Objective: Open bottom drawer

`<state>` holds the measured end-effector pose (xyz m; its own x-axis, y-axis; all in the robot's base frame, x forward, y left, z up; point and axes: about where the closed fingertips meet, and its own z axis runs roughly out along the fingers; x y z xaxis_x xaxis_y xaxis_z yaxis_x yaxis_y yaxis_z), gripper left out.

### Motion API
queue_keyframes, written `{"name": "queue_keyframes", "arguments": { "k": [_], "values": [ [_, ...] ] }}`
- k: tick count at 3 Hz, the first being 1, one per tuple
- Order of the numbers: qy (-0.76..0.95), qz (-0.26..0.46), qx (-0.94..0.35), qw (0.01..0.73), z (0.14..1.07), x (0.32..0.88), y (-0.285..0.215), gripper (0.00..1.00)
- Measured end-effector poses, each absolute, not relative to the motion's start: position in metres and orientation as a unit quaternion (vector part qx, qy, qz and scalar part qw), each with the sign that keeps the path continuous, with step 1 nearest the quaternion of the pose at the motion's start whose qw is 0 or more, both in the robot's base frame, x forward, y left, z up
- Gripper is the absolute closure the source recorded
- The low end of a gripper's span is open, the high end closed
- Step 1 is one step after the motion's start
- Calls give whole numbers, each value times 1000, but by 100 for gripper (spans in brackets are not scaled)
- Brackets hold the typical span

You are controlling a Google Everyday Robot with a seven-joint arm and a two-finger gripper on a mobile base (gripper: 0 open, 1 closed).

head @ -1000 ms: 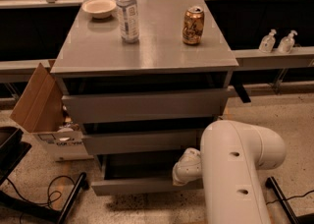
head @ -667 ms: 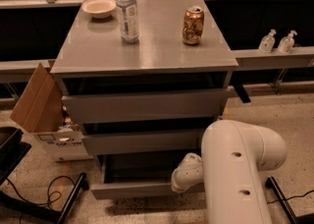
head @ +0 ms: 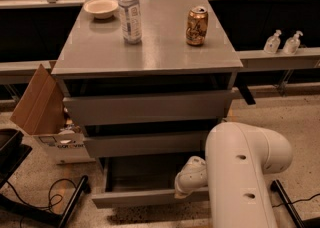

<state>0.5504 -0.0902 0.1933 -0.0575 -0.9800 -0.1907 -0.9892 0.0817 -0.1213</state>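
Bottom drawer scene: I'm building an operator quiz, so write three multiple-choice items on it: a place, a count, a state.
1. Where is the hand?
A. Inside the top drawer.
B. At the bottom drawer's front edge, right of its middle.
C. On the floor by the cables.

2. How many things stand on the cabinet top?
A. One.
B. Five.
C. Three.

3. How is the bottom drawer?
A. Pulled out, tray showing.
B. Fully shut.
C. Taken out of the cabinet.

Answers:
1 B, the white hand sits at that drawer's front panel.
2 C, a bowl, a bottle and a can.
3 A, its front stands forward of the middle drawer.
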Motion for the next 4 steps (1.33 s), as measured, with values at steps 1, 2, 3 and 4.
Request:
{"name": "queue_keyframes", "arguments": {
  "k": [1,2,3,4],
  "values": [
    [721,43,-687,85,182,515,-89,100],
    [721,43,-687,85,187,515,-89,100],
    [721,43,-687,85,187,515,-89,100],
    [721,43,-687,85,187,515,-89,100]
  ]
}}
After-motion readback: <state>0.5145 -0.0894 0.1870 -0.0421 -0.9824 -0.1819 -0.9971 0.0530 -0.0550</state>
